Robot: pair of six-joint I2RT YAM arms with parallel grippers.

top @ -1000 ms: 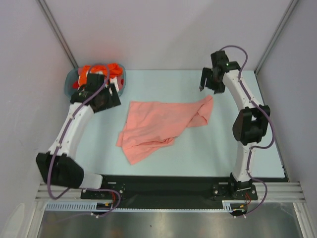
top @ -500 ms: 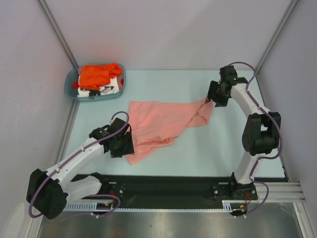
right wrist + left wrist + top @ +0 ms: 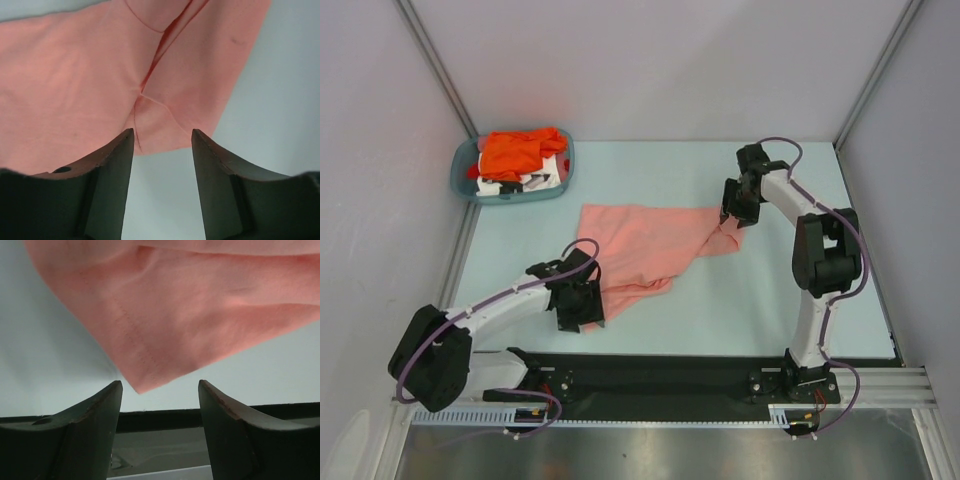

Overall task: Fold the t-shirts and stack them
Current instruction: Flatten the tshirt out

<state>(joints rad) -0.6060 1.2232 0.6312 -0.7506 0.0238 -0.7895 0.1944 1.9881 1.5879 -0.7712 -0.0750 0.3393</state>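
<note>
Mid-surface (image 3: 750, 290), find the salmon-pink t-shirt (image 3: 645, 250), rumpled and lapped over itself, not yet flat. Leave the orange t-shirt (image 3: 517, 152) and the white printed t-shirt (image 3: 535, 180) heaped in the teal basket (image 3: 461, 182) at the far left corner for later.

Step in hand, by the look of it: taking two opposite ends of the pink cloth to stretch it out before any fold.

Left pincer (image 3: 159, 386): wide, holding nothing, low at the near hemmed corner, with the corner's tip just ahead of the gap. Advance a little so the stitched hem sits well between the jaws, then close on the hem rather than on the bare tip, which looks likely to slip.

Right pincer (image 3: 162, 134): wide too, empty, straddling the far right end where seams and folds meet. Drop until the pads nearly touch the surface, and pinch one layer or all of them, never half. Cannot tell how many layers lie there.

Close both together, lift only slightly, draw apart evenly, and stop once taut.
</note>
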